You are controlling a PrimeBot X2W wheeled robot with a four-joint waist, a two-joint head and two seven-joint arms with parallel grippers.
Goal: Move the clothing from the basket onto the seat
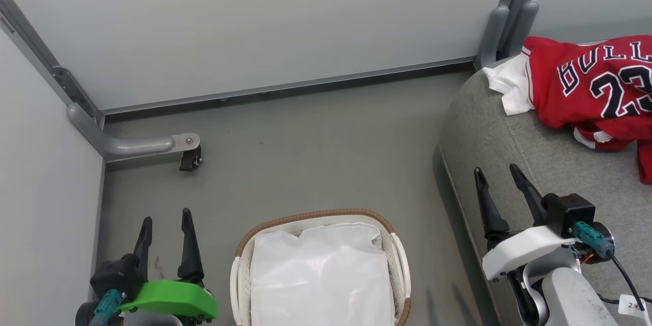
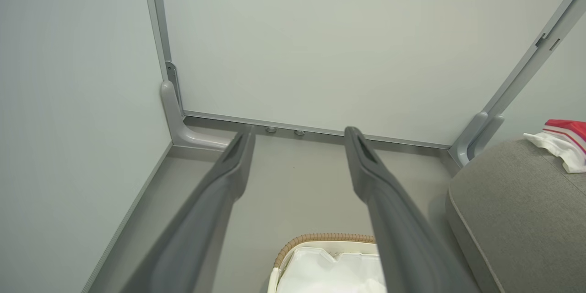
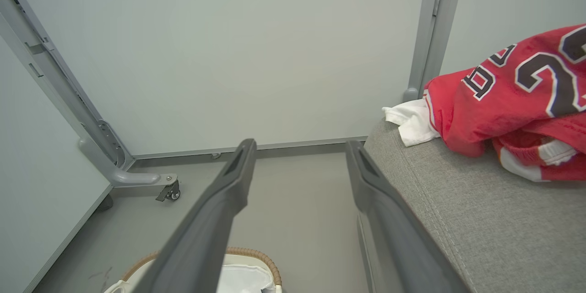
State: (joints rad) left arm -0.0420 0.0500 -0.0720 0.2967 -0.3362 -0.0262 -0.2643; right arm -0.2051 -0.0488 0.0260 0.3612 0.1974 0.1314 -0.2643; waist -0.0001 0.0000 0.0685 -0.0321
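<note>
clothing (image 1: 591,112) heaped on the grey seat (image 1: 509,173), red jersey (image 1: 606,79) touching a white cloth (image 1: 511,89); basket (image 1: 316,215) on the floor (image 1: 316,153), white liner (image 1: 321,275) inside; left pincer (image 1: 167,216) and right pincer (image 1: 496,169) both wide, empty

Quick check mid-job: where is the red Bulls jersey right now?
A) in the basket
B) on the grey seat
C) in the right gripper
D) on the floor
B: the red jersey lies on the grey seat beside a white cloth, well away from the basket.
</note>
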